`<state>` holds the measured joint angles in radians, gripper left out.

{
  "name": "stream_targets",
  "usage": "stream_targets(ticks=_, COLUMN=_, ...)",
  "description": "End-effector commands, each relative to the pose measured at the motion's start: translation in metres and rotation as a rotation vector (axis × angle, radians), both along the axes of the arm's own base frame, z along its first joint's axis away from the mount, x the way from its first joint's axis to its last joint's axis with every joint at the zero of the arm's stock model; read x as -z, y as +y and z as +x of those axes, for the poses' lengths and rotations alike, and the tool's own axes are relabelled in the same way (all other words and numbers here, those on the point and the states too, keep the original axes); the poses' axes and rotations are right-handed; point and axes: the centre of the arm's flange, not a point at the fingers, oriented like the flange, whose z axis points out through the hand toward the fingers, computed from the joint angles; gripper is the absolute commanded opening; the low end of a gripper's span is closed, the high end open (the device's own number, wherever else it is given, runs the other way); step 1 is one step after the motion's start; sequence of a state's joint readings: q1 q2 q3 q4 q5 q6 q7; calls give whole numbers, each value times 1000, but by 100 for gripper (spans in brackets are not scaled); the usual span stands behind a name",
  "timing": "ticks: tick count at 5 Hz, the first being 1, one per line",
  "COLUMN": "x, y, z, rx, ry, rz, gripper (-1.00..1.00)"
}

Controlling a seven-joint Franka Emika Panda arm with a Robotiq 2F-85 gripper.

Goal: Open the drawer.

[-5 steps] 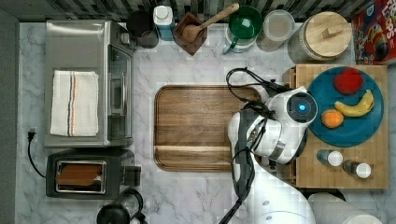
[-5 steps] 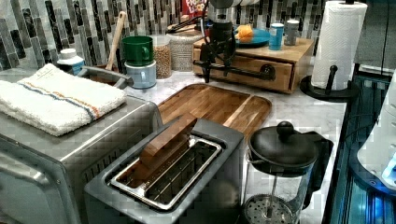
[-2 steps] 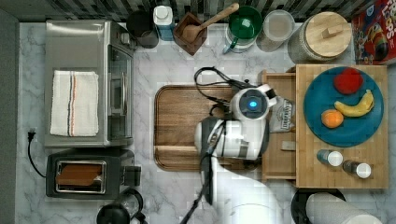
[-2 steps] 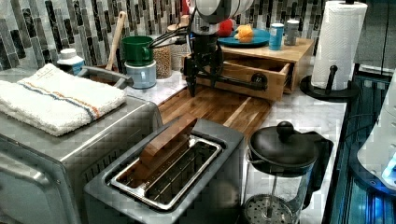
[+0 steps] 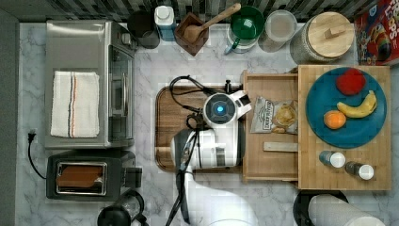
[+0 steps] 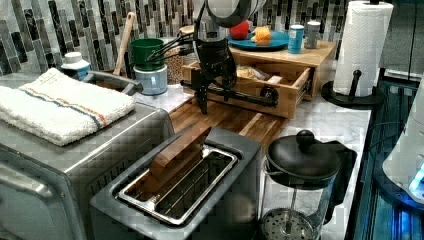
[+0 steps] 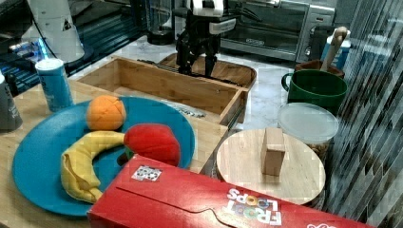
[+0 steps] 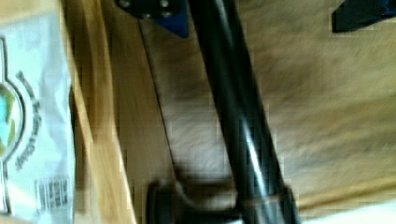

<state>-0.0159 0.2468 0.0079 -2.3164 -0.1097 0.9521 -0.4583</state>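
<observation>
The light wooden drawer (image 5: 270, 157) stands pulled far out of its box toward the top view's left, over the dark cutting board (image 5: 171, 127). A chip bag (image 5: 275, 115) and a small wooden strip lie inside. In the left view its long black bar handle (image 6: 245, 96) runs across the drawer front (image 6: 255, 106). My gripper (image 6: 217, 95) points down at the handle and is open, one finger on each side of the bar. The wrist view has the handle (image 8: 233, 116) passing between my fingertips (image 8: 161, 11), closer to one of them, with the chip bag (image 8: 28, 126) beside it.
A blue plate (image 5: 324, 136) with fruit and two small shakers sit on top of the drawer box. Jars, a green mug (image 5: 247, 23) and a cereal box line the back. A toaster oven (image 5: 87, 82), a toaster (image 5: 87, 176) and a French press (image 6: 300, 175) stand beyond the cutting board.
The drawer went from closed to far out, sliding toward the top view's left. My arm and gripper moved the same way with the handle, out over the cutting board.
</observation>
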Motion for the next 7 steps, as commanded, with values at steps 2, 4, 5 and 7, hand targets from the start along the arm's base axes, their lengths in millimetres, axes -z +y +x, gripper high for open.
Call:
stream_targets(ticks=2, x=-23, y=49, z=5, rx=80, ry=-35, rz=40, gripper=100)
stream_targets(ticks=4, x=-23, y=49, z=5, rx=79, ry=-35, rz=40, gripper=100)
stream_targets(ticks=5, x=-23, y=48, z=5, rx=79, ry=-35, rz=40, gripper=100)
stream_targets(ticks=7, x=-23, y=49, z=5, rx=80, ry=-35, rz=40, gripper=100)
